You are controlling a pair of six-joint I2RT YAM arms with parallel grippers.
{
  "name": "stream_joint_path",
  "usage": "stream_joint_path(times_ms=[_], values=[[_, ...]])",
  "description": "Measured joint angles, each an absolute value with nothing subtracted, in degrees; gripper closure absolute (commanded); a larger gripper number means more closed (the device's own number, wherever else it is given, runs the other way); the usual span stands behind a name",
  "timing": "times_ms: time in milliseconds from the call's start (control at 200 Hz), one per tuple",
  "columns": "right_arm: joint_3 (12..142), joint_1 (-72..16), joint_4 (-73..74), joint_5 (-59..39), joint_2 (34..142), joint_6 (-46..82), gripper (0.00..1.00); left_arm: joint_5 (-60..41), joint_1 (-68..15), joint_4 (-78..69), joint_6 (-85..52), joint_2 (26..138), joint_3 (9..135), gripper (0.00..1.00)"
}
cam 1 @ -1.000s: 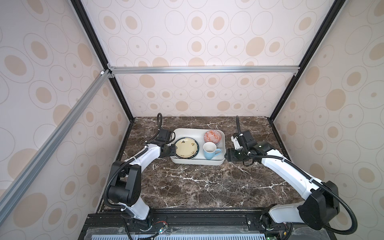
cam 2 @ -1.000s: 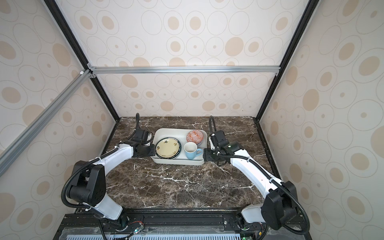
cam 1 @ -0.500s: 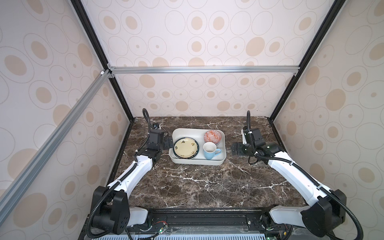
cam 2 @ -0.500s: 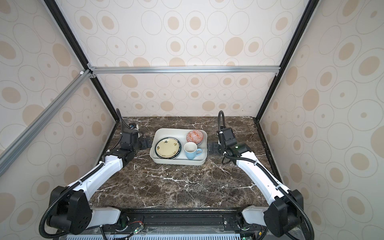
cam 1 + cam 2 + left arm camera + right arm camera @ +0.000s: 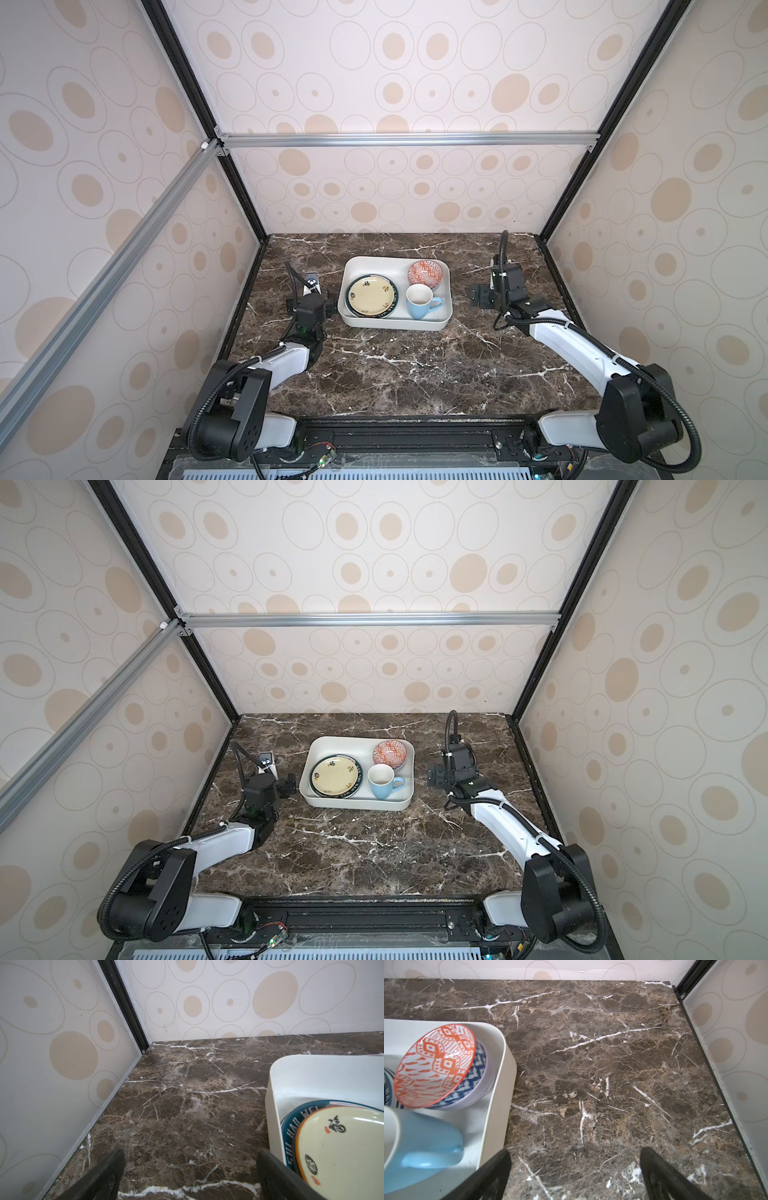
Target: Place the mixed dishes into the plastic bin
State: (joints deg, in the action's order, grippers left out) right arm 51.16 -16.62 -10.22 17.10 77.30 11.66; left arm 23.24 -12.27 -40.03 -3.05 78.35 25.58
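Note:
The off-white plastic bin (image 5: 395, 324) sits at the middle back of the marble table. Inside it a cream plate (image 5: 371, 296) lies on a dark-rimmed plate (image 5: 291, 1126). A red-patterned bowl (image 5: 424, 274) is nested in a blue-patterned bowl (image 5: 473, 1080) at the bin's back right corner. A light-blue mug (image 5: 422, 305) stands in front of them. My left gripper (image 5: 309, 306) hangs open just left of the bin, holding nothing (image 5: 191, 1159). My right gripper (image 5: 498, 293) is open to the right of the bin, a short gap away, and only marble shows between its fingers (image 5: 574, 1157).
The brown marble table (image 5: 395, 374) is enclosed by patterned walls with black frame posts (image 5: 124, 1005) at the back corners. The left wall runs close beside the left gripper. The right wall edge (image 5: 708, 1064) runs beyond the right gripper.
Both grippers have let go of the bin's sides, opened wide and drawn outward, the left one to the left and the right one to the right. The bin and dishes stayed put.

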Motion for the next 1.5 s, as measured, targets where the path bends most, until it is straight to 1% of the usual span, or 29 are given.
stream_joint_path(times_ms=[210,300,490,580,690,770,920,1045,1135,1205,1501], values=[[46.61,-14.92,-2.83,18.20,83.02,9.08,0.00,19.73,-7.97,-47.42,-1.43,85.30,24.49,0.01],[44.42,-13.39,0.93,18.00,83.31,6.85,0.00,17.19,-5.45,-49.67,-1.56,86.76,23.03,0.01],[42.00,-10.00,9.85,13.37,83.33,3.57,0.00,11.42,-0.30,-57.04,-3.25,86.89,19.44,0.01],[41.50,-9.08,12.99,11.14,83.31,2.59,0.00,8.80,0.01,-61.25,-3.33,86.91,17.54,0.01],[39.18,-8.95,16.29,8.82,82.41,1.72,0.00,6.09,-0.03,-70.11,-3.36,89.06,13.02,0.01],[36.47,-8.97,18.33,7.81,80.73,1.23,0.00,5.41,0.01,-72.49,-3.38,90.13,10.79,0.01],[32.51,-8.97,20.67,7.01,76.95,0.43,0.00,4.91,0.01,-75.72,-3.38,90.21,10.61,0.01],[28.80,-8.97,24.21,6.90,74.56,0.14,0.00,4.73,0.01,-76.82,-3.38,90.21,10.63,0.01],[24.53,-8.97,29.26,7.07,75.20,0.16,0.00,4.73,0.01,-77.30,-3.38,90.21,10.63,0.01],[22.81,-8.93,29.43,7.07,75.88,0.14,0.00,4.73,0.01,-77.34,-3.38,90.21,10.63,0.01],[26.92,-8.91,29.61,5.26,79.48,-1.04,0.00,3.92,0.01,-77.34,-3.38,90.21,10.79,0.01]])
